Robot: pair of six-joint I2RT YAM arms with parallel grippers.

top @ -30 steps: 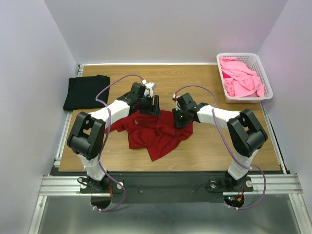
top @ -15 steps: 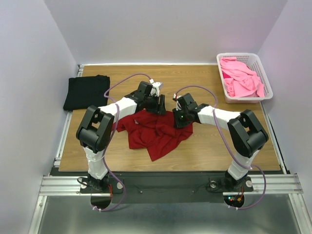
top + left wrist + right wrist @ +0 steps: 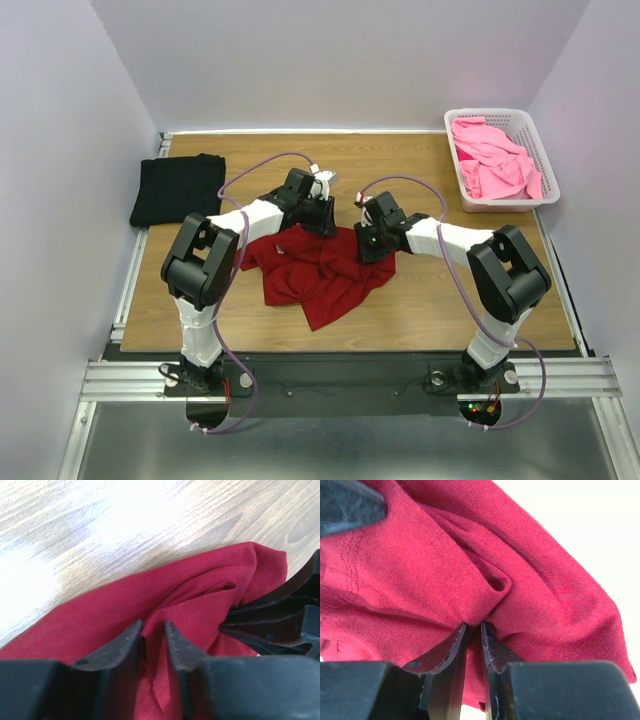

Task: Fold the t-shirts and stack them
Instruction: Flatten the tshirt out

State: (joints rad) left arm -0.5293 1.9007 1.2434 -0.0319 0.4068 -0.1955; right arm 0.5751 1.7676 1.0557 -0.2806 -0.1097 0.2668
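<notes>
A dark red t-shirt [image 3: 320,275] lies crumpled on the wooden table [image 3: 420,170] between the two arms. My left gripper [image 3: 325,218] is at its far edge; in the left wrist view its jaws [image 3: 152,625] are pinched on a raised fold of the red cloth [image 3: 190,595]. My right gripper [image 3: 368,245] is close beside it, to the right, and is shut on another fold [image 3: 474,626] of the same shirt [image 3: 420,570]. A black t-shirt [image 3: 177,187] lies folded at the far left. Bright pink t-shirts [image 3: 490,160] fill the basket.
The white lattice basket [image 3: 500,204] stands at the far right corner. The two grippers are only a few centimetres apart; the right one's black fingers [image 3: 280,620] show at the right edge of the left wrist view. Grey walls enclose the table.
My left arm has swung its elbow inward and carried its gripper slightly right along the shirt's far edge, and its jaws have closed onto a fold. The right arm has not moved.
</notes>
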